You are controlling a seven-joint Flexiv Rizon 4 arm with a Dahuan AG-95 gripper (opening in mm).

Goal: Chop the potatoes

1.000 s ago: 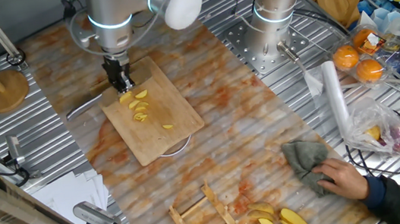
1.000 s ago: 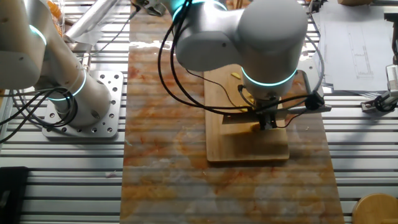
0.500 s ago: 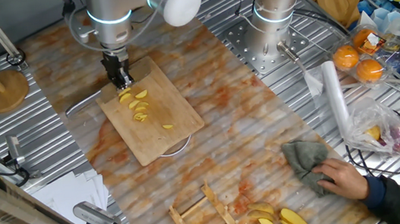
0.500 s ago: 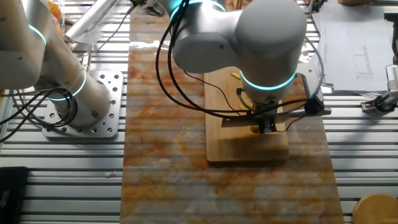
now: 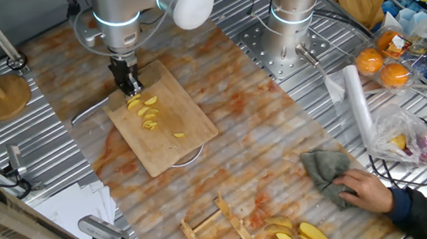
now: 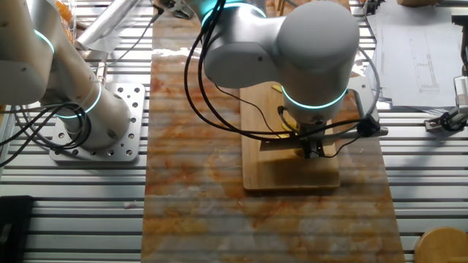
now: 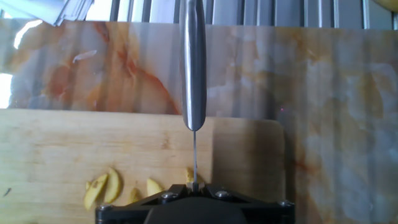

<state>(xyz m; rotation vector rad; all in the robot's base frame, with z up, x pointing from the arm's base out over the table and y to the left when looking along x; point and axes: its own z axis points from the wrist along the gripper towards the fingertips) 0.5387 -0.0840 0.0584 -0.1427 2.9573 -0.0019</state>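
On the bamboo cutting board (image 5: pixel 164 125) lie the potatoes (image 5: pixel 147 111), thin yellow slices just beside the end effector (image 5: pixel 130 87), which grips a knife (image 7: pixel 193 68). Chopping seems in progress; next the blade should come down on an uncut piece.

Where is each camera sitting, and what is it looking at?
One fixed view: high up, looking down on the cutting board, potato slices and gripper.
The other fixed view: opposite side; the arm hides much of the board.
Hand view: on the hand, looking along the knife at the board.
All share the board.
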